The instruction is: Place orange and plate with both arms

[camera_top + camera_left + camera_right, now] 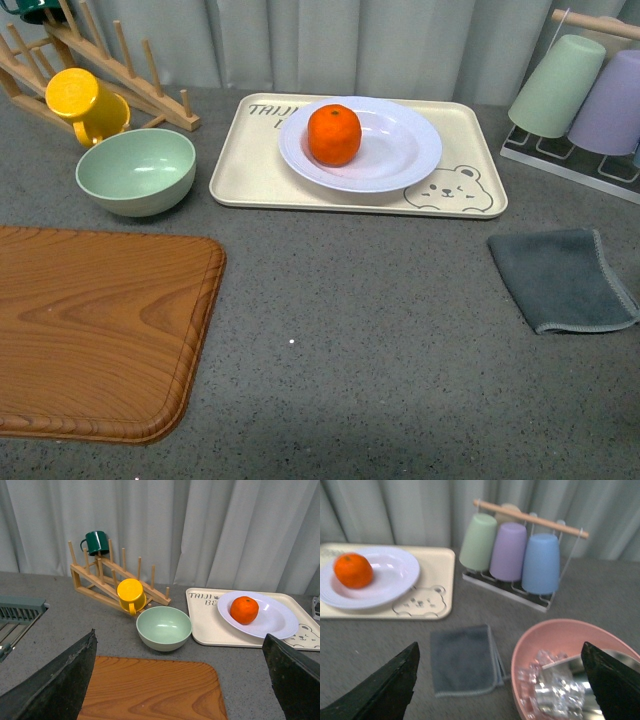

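Note:
The orange (334, 134) sits in the white ridged plate (400, 150), left of the plate's middle. The plate rests on a beige bear-print tray (250, 175) at the back of the grey table. Both show in the left wrist view, orange (244, 609) on plate (275, 622), and in the right wrist view, orange (353, 570) on plate (395, 577). No arm shows in the front view. My left gripper (180, 680) is open and empty above a wooden board. My right gripper (500, 680) is open and empty above a grey cloth and a pink bowl.
A wooden cutting board (90, 325) lies front left. A pale green bowl (136, 170), a yellow mug (85, 103) and a wooden rack (120, 70) stand back left. A grey cloth (562, 278) lies right. A cup rack (590, 100) stands back right. A pink bowl (560, 640) holds clear ice-like cubes and a shiny metal cup.

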You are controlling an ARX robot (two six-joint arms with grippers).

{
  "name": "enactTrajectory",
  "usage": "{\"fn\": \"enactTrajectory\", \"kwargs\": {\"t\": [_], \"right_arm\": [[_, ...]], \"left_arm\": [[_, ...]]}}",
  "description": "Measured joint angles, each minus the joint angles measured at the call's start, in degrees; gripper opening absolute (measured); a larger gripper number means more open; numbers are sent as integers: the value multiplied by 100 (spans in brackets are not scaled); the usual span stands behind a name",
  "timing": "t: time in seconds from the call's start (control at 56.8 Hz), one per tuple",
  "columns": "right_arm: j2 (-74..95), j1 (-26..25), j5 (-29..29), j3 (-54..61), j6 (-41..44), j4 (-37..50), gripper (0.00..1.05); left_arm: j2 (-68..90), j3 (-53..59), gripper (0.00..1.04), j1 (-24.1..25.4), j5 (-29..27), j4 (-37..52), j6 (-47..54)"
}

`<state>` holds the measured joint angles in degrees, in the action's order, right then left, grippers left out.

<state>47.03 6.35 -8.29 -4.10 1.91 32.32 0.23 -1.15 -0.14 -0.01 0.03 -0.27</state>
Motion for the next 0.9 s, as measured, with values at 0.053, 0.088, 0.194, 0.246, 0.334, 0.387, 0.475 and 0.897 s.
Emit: {"fn": "enactTrajectory", "kwargs": {"t": [0.053,0.088,0.194,0.246,0.334,0.387,0.475,0.897], "right_arm": [[11,-63,243,210,-50,732,81],[-114,-144,400,284,-77,984,74],[-525,-538,789,310,-111,820,56],[-726,-605,780,345,-129,634,47],[-1016,-616,815,376,-129,350,34],[-1266,-616,817,378,-131,114,22],[-1561,-621,820,378,-131,-133,9],[-2785,-621,824,380,-133,-1303,1]], "left_arm": [[-4,0,98,0,0,0,0],[-4,0,98,0,0,0,0],[-4,0,98,0,0,0,0],[-4,0,98,0,-2,0,0],[-4,0,98,0,2,0,0],[-4,0,98,0,0,0,0],[-4,0,98,0,0,0,0],[-4,0,98,0,0,0,0]]}}
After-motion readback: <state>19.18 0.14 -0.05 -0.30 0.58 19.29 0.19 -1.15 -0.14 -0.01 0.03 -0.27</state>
